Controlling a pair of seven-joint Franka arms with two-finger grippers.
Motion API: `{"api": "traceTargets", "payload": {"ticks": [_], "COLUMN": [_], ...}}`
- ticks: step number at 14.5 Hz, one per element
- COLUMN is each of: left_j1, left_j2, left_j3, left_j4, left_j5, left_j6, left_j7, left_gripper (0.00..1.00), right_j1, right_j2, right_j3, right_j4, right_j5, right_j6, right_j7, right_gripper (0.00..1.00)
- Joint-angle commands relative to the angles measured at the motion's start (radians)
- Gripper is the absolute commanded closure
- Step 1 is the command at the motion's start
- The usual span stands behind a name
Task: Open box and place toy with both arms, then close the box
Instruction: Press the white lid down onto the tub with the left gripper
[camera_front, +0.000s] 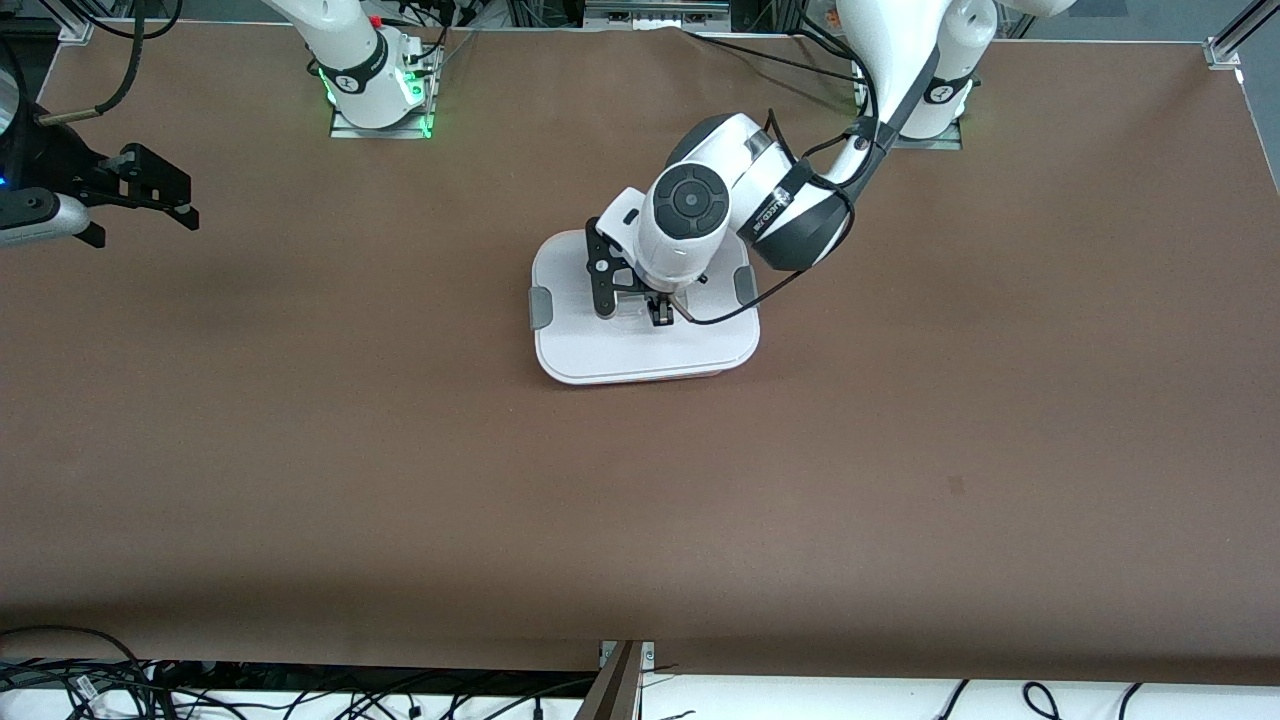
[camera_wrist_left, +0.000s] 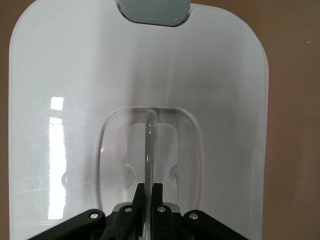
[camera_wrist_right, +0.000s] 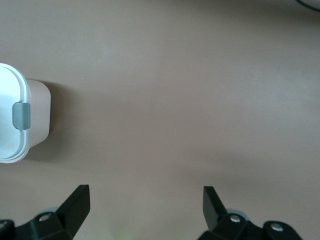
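The box (camera_front: 640, 345) sits on the brown counter (camera_front: 900, 450) about midway between the two arms' ends, its white lid (camera_wrist_left: 225, 90) on and a grey clip (camera_front: 540, 306) showing at each short side. The left end effector (camera_front: 655, 305) is down on the middle of the lid, its black fingers (camera_wrist_left: 159, 192) pinched closed on the clear upright handle (camera_wrist_left: 149, 150) in the lid's recess. The right end effector (camera_wrist_right: 145, 200) waits in the air over bare counter toward the right arm's end, well apart from the box, with its fingers spread wide and holding nothing.
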Motion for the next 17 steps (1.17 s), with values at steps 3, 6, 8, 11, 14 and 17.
{"api": "traceTargets", "payload": {"ticks": [3,6,8,11,14,17], "left_j1": [-0.013,-0.017,-0.006,-0.003,0.002,0.011], "left_j2": [0.015,0.013,0.004,0.004,-0.007,-0.018], "left_j3": [0.007,0.005,0.005,0.005,0.004,0.001], "left_j4": [0.011,0.008,0.013,0.008,0.01,0.008], "left_j5": [0.023,0.023,0.023,0.014,0.011,-0.009], "left_j6": [-0.009,-0.012,-0.017,-0.015,-0.018,-0.018], "left_j7": [0.026,0.026,0.034,0.063,0.066,0.084], "left_gripper": [1.0,1.0,1.0,1.0,1.0,1.0], "right_j1": [-0.018,-0.016,-0.016,-0.018,-0.018,-0.018], "right_j2": [-0.012,-0.013,-0.013,-0.015,-0.015,-0.015], "right_j3": [0.008,0.013,0.011,0.008,0.006,0.008], "right_j4": [0.005,0.005,0.005,0.004,0.001,-0.002], "right_j5": [-0.016,-0.016,-0.015,-0.012,-0.01,-0.01], "right_j6": [-0.003,-0.005,-0.006,-0.006,-0.008,-0.009], "right_j7": [0.008,0.008,0.007,0.01,0.014,0.016], "right_gripper": [0.0,0.0,0.0,0.0,0.0,0.0]}}
